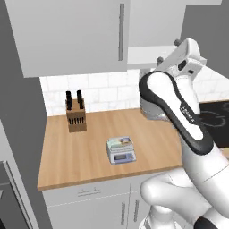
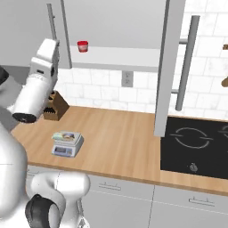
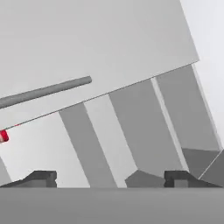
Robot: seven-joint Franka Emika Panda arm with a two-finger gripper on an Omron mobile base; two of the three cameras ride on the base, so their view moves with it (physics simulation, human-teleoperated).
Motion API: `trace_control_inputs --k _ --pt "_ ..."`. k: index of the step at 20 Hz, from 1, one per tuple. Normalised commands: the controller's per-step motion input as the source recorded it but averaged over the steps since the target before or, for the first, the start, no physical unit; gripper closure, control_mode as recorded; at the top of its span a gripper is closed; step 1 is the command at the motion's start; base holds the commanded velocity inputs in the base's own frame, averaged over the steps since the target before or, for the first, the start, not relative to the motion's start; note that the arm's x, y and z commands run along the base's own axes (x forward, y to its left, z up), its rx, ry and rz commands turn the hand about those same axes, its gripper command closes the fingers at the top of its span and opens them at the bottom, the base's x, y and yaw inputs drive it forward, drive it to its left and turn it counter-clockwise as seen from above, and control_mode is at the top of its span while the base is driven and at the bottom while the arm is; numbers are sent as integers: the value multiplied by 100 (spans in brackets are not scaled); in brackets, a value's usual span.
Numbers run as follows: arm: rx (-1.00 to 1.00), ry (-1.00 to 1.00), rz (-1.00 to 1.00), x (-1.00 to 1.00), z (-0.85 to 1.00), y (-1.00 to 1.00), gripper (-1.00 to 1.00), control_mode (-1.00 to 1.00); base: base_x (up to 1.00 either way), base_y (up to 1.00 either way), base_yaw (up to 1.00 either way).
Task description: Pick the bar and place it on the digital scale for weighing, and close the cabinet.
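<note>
Bar point(image 1: 119, 142) lies flat on the digital scale point(image 1: 120, 151) at lower centre of the left base view, its long axis running left to right along the surface point(image 1: 80, 152). Gripper point(image 3: 109, 177) fingers stand wide apart, holding nothing, facing the cabinet point(image 2: 167, 67) door, which hangs open.

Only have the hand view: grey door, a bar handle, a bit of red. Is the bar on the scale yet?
Observer: Yes. The bar lies flat on the scale, on the counter near the knife block.
Operator: Doors shut?
Observer: No. One cabinet door stands swung out over the counter, edge-on in the right base view.
Operator: And the red thing?
Observer: A small red-lidded jar, upright on the shelf behind that door.
</note>
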Motion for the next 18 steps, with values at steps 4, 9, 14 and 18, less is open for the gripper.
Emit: trace_control_inputs --k 4,9,14,18 --pt "-53 -100 -8 -75 -19 -7 -100 -100 0 0 0" --pt "-53 -69 -16 -12 -47 -10 -100 -100 0 0 0" --pt "-52 -47 -27 13 -77 -4 -100 -100 0 0 0" --pt "-10 -12 -27 6 -24 -52 -100 -100 0 0 0"
